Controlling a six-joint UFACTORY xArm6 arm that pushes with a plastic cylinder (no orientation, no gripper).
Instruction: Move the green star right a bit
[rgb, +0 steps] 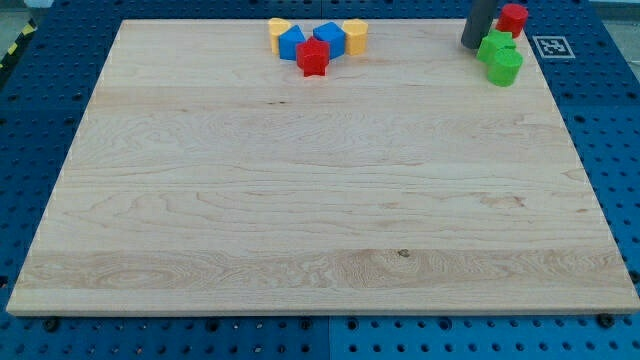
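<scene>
Tip: my tip touches the green star's left side.
Hand: no hand, only the rod.
Neighbours: green block below the star, red block above, all at the counter's top right.

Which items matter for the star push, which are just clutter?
In play: green star; my tip, just at its left side.
Clutter: other green block, red cylinder, red star, two blue blocks, two yellow blocks.

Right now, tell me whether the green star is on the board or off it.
On the board. The green star sits at the wooden board's top-right corner, my tip just at its left.
</scene>
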